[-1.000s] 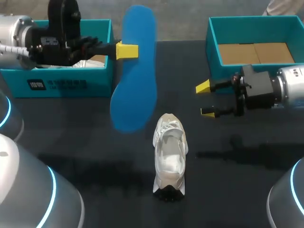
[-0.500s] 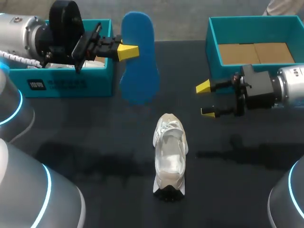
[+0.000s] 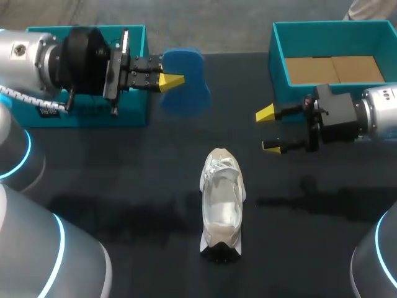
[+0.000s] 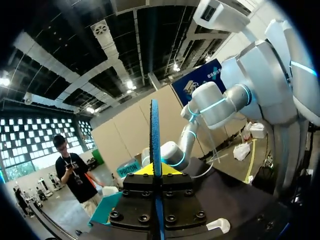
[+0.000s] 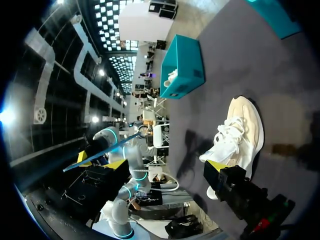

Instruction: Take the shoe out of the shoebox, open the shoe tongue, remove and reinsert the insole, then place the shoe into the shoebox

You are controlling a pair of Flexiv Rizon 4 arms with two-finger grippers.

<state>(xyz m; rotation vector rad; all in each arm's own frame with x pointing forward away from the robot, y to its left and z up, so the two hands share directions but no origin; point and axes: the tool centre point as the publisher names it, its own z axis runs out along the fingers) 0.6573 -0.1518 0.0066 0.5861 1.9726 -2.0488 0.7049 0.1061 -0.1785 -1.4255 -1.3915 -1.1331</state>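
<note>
While the left arm comes in from the left in the head view, its left claw (image 3: 172, 81) is clamped on the blue insole (image 3: 186, 87), which is held over the far part of the dark surface (image 3: 124, 180), just right of the left shoebox (image 3: 133, 110). White shoe (image 3: 221, 205) sits on the surface near the centre, toe far, heel near, well apart from both claws. Right claw (image 3: 268, 130) is spread wide with nothing between its fingers; it is right of the shoe and just on the near side of the right shoebox (image 3: 277, 56), whose floor is cardboard (image 3: 332, 68).

Left wrist view: insole (image 4: 154, 130) is seen edge-on as a thin blue strip standing straight up between the yellow tips, pinched from both sides.

Right wrist view: shoe (image 5: 236, 132) lies ahead of the right claw on the surface, upright on its sole, laces showing. Left shoebox (image 5: 186, 65) is beyond the shoe. Both yellow tips of this claw show — nothing touches them. Off to the side, the left claw holds the insole (image 5: 102, 151), a thin tilted blue line.
</note>
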